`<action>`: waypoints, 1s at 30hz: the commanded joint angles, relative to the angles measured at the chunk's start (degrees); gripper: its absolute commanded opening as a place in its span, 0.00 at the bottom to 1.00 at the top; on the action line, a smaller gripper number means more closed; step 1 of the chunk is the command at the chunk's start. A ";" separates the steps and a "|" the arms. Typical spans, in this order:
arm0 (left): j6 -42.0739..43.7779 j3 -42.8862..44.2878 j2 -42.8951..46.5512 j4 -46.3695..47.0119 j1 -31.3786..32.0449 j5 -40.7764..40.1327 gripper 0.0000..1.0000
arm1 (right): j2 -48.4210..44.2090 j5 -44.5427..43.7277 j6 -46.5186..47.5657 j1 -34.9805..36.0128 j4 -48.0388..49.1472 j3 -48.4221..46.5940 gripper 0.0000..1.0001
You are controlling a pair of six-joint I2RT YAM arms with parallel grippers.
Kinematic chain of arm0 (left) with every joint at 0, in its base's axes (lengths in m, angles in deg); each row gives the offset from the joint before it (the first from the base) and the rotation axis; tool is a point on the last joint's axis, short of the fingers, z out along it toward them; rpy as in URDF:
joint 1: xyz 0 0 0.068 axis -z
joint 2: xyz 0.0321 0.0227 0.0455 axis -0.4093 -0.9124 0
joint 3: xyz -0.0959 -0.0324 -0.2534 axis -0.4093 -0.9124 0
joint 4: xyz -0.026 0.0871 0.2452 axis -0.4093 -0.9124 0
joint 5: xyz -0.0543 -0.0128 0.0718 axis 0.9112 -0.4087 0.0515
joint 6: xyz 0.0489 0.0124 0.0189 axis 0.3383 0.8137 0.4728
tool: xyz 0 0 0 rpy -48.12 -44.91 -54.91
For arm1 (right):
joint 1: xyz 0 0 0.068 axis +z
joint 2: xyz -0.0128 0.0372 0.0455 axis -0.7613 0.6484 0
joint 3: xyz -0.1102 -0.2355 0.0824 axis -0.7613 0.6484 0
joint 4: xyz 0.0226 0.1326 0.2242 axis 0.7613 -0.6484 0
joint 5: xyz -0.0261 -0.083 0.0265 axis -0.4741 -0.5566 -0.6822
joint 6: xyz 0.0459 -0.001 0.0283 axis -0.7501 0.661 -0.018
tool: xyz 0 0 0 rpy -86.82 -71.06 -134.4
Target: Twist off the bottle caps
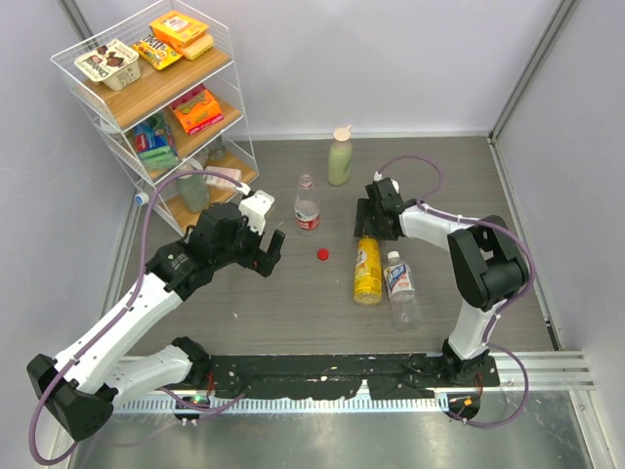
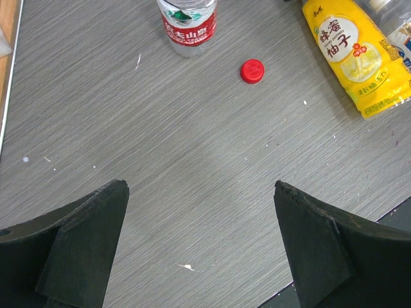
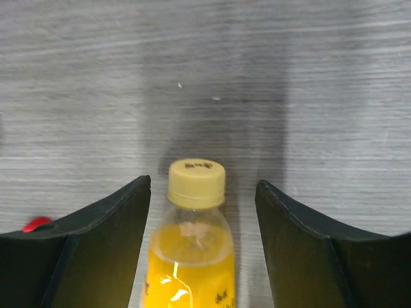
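**A:** Room and surface first, from the left?

**B:** Pale walls (image 1: pixel 391 59) on three sides. The table (image 1: pixel 293 313) is grey with a fine wood grain and a few white flecks. A metal rail (image 1: pixel 547 366) runs along the near edge. In the far left corner there is a white wire rack (image 1: pixel 232 127) with wooden shelves stacked with snack packets (image 1: pixel 181 34).

**A:** Left arm?

**B:** The left gripper (image 2: pixel 199 192) hangs over bare table with its fingers spread wide and nothing between them.

**A:** Next along?

**B:** A water bottle (image 1: pixel 307 205) with a red label stands upright. The red cap (image 2: pixel 252 70) lies loose on the table, alone, just nearer the arms and to the right of that bottle. Further back a pale green bottle (image 1: pixel 340 156) stands upright near the far wall.

**A:** Centre-right?

**B:** A yellow juice bottle (image 1: pixel 368 272) lies on its side, neck pointing away from the arm bases. Its yellow cap (image 3: pixel 196 183) is on the neck.

**A:** Right arm?

**B:** The right gripper (image 3: pixel 202 186) is down at that neck, one finger on each side of the yellow cap. The fingers are partly apart, table shows in the gap on both sides, and neither touches the cap. It grips nothing.

**A:** Far right?

**B:** A clear bottle (image 1: pixel 400 285) with a blue label lies just beside the yellow one, with its pale cap (image 1: pixel 393 256) at the far end.
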 commanded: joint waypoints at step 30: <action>-0.32 5.28 -2.53 -0.54 -0.12 -0.31 1.00 | -14.65 0.18 -0.50 -0.03 6.89 1.56 0.02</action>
